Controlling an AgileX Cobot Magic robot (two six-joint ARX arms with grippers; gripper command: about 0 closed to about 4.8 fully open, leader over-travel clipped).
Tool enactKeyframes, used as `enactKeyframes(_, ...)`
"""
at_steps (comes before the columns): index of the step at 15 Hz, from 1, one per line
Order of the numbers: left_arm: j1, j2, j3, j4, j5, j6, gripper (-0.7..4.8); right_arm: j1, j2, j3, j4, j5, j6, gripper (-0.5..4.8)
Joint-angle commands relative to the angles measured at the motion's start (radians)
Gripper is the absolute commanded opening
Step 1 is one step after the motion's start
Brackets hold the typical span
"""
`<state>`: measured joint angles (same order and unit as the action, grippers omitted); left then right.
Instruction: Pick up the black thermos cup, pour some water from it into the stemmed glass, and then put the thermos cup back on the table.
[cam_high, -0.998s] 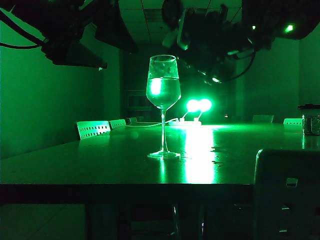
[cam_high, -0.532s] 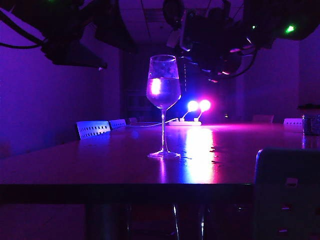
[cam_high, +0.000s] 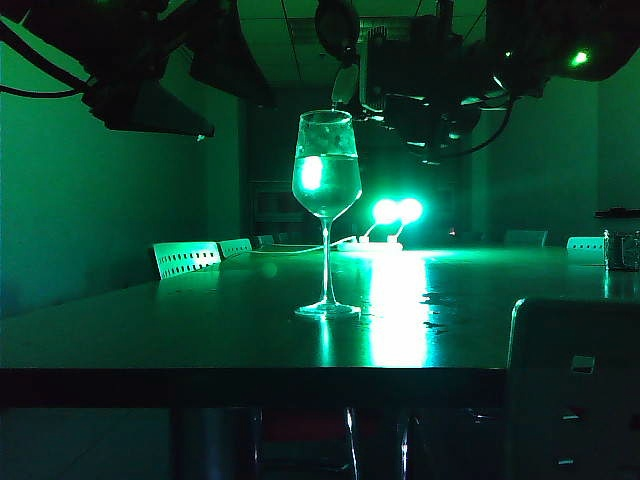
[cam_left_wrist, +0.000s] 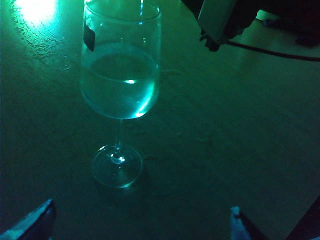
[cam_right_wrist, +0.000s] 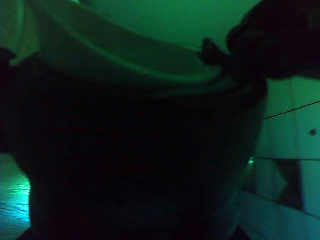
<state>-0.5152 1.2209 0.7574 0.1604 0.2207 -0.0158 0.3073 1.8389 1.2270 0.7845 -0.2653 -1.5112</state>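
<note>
The stemmed glass (cam_high: 326, 180) stands upright on the table (cam_high: 180, 325), its bowl about half full of water; it also shows close up in the left wrist view (cam_left_wrist: 120, 75). My right gripper (cam_high: 420, 100) hangs just above and to the right of the rim, shut on the black thermos cup (cam_right_wrist: 140, 150), whose dark body fills the right wrist view. In the exterior view the cup merges with the dark arm. My left gripper (cam_left_wrist: 142, 220) is open and empty, held short of the glass's foot, high at the left (cam_high: 150, 105).
Two bright lamps (cam_high: 397, 211) glare behind the glass and reflect on the tabletop. A small clear jar with a dark lid (cam_high: 621, 245) sits at the far right. Chair backs (cam_high: 186, 258) line the left side; a dark chair back (cam_high: 575, 390) stands in front right.
The right wrist has rolled, and the dark mass with the cup has lifted and levelled beside the rim. The room light went from green to purple and back. The left arm stayed still.
</note>
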Motion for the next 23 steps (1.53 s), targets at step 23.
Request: enactKeyframes(23,0.0,-0.002,0.006,0.002,0.001,0.005,4.79,0.001,-0.016,0.013,0.111,-0.026,-0.256,1.47)
